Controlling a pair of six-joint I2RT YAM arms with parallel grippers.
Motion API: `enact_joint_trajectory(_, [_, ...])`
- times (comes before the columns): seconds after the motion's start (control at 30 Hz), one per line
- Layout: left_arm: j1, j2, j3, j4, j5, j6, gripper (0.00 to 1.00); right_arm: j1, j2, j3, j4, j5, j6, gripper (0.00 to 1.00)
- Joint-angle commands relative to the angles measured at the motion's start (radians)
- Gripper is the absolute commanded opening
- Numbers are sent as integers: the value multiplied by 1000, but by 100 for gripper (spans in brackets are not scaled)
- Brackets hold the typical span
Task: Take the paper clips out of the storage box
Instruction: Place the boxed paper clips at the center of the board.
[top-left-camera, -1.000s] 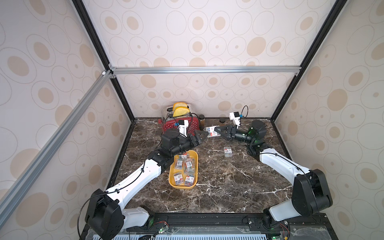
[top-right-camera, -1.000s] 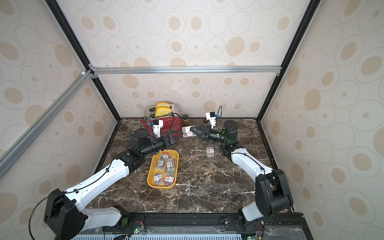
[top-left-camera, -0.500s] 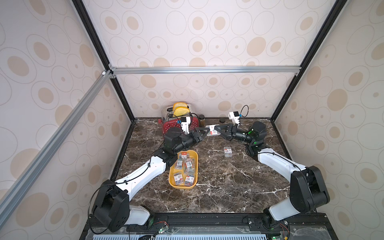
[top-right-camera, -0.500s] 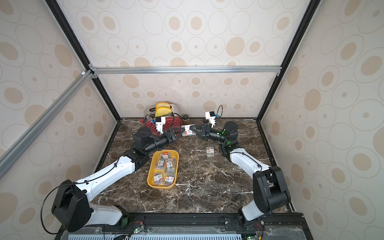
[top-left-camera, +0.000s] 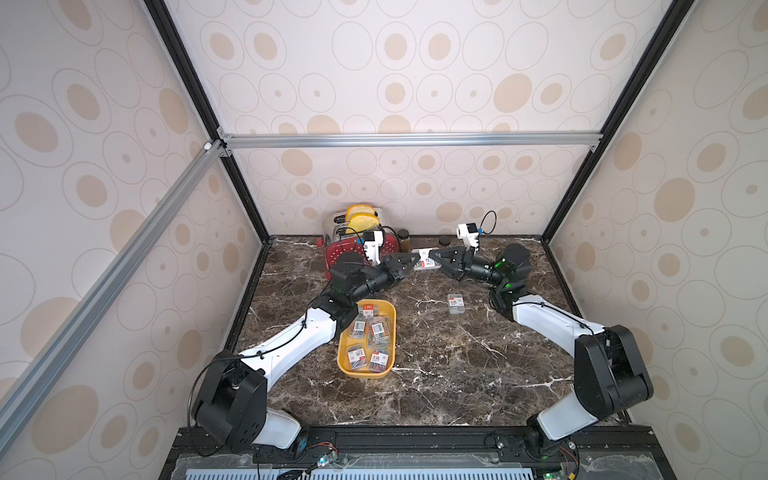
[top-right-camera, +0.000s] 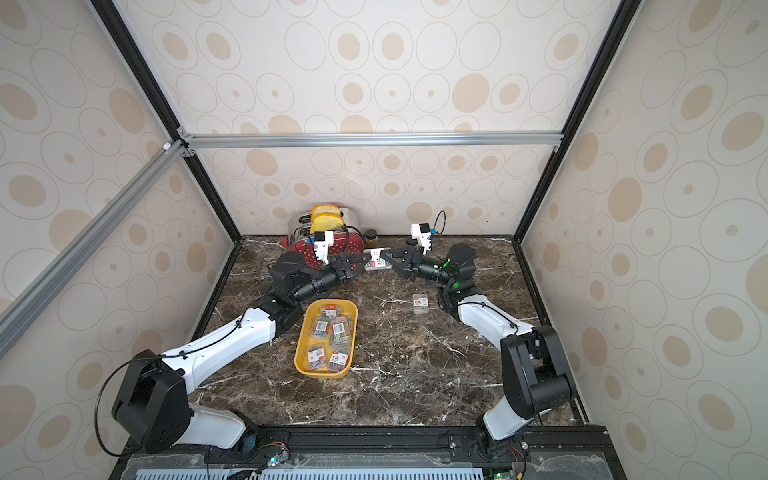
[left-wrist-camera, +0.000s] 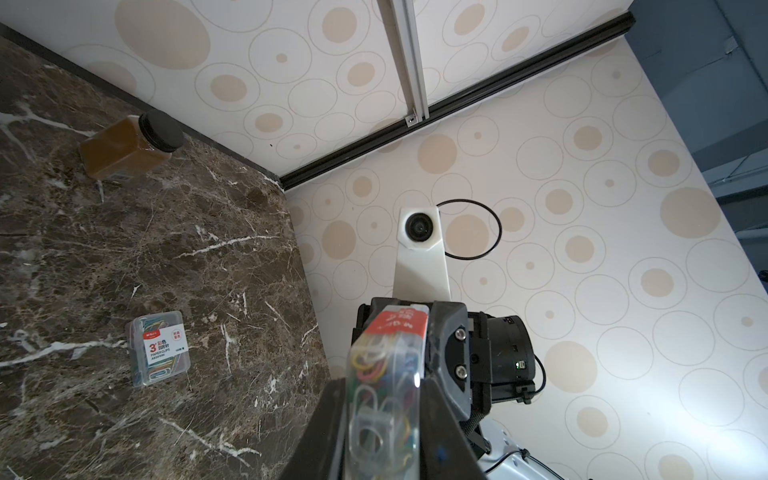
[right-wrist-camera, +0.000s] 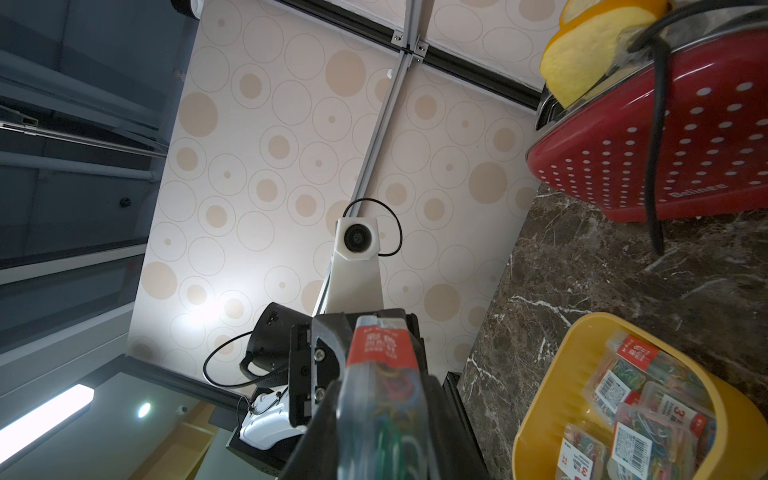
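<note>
Clip case (top-left-camera: 424, 264) hangs mid-air by the toaster (top-left-camera: 388, 248), your L gripper (top-left-camera: 412, 262) & R gripper (top-left-camera: 434, 259) both clamped on it. Loose case (top-left-camera: 456, 303) lies on marble (top-left-camera: 457, 353); other cases (top-left-camera: 376, 328) sit in tray (top-left-camera: 345, 368).

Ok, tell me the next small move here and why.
Probably open the right hand and ease it back. Both hands are shut on one case of paper clips, held in the air between them. The left hand has only just closed on it, so it can likely take the case alone.
</note>
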Motion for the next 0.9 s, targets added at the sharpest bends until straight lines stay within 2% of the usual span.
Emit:
enact_joint_trajectory(0.0, [-2,0,55,39,42,11,22,2,10,7,34,-28,7,3])
enact_joint_trajectory(0.17, [7,-3,93,-68,78,71,16,3,-1,28,-53,-56,-63,30])
enact_joint_trajectory(0.23, [19,-7,119,-150,108,114,16,0,-20,51,-179,-83,-149,47])
enact_joint_trajectory(0.3, [37,-10,149,-261,145,168,16,-10,-54,82,-359,-108,-292,57])
enact_joint_trajectory(0.4, [69,-4,206,-481,232,282,16,-32,-128,161,-803,-89,-635,66])
enact_joint_trajectory(0.43, [82,1,232,-580,250,349,17,-34,-146,186,-926,-73,-751,68])
enact_joint_trajectory(0.5, [101,6,263,-731,275,449,17,-39,-169,219,-1091,-46,-891,70])
enact_joint_trajectory(0.67, [131,59,343,-1020,310,665,18,-34,-208,225,-1286,46,-1099,71])
enact_joint_trajectory(0.8, [131,122,392,-1157,325,779,17,24,-241,238,-1434,234,-1348,72])
enact_joint_trajectory(0.87, [131,142,406,-1187,334,804,17,52,-234,250,-1482,300,-1426,72])
